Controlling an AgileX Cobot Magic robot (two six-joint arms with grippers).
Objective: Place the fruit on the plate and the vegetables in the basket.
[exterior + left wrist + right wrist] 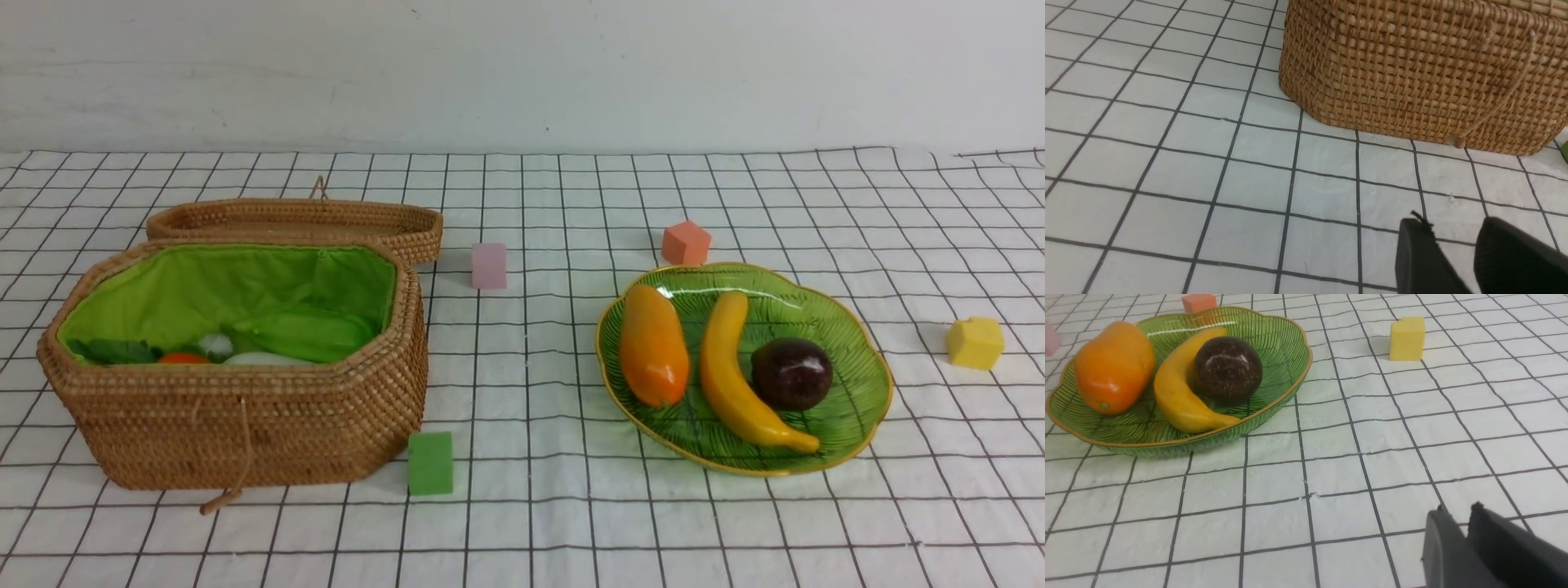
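Green cube (430, 463), brown lined basket (245, 425) behind.

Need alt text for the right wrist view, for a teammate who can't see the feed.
A green plate on a checked cloth holds a mango, a banana and a dark round fruit. A yellow cube sits apart from it, and the right gripper shows at the frame edge, holding nothing.
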